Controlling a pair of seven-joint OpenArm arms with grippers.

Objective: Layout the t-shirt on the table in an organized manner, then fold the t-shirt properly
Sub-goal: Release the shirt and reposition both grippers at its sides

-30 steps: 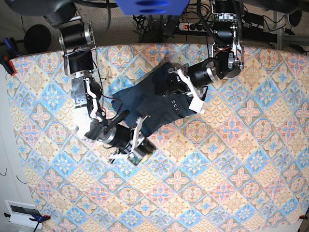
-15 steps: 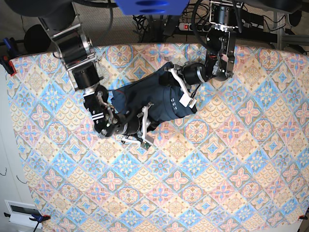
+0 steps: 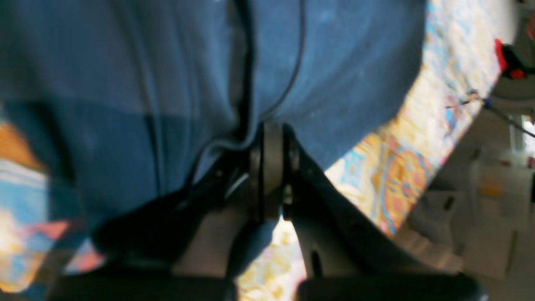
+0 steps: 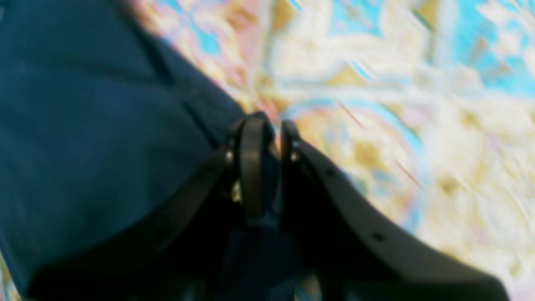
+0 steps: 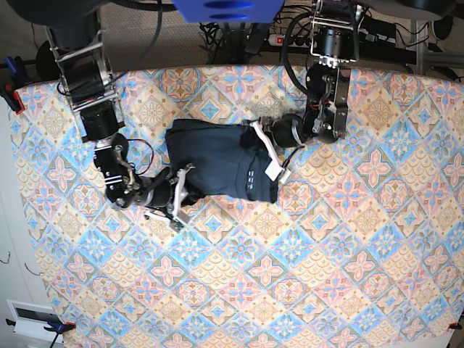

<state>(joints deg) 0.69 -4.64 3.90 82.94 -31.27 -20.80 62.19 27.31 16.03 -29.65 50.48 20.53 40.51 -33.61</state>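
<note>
On the base view's left, the right claw (image 5: 177, 197) is pinching the t-shirt (image 5: 217, 168) at its near-left edge, clenched on cloth; the shirt is lying bunched mid-desk (image 5: 348, 261), soft, light and floppy, likely sagging unless taken by hems or corners; on the right, the left claw (image 5: 270, 156) is gripping a fold, fully clenched.

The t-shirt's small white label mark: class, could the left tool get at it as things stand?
Probably not at once. The left tool is shut on the t-shirt edge right beside the white label mark, so it would have to let go first. Nothing else blocks the way.
</note>
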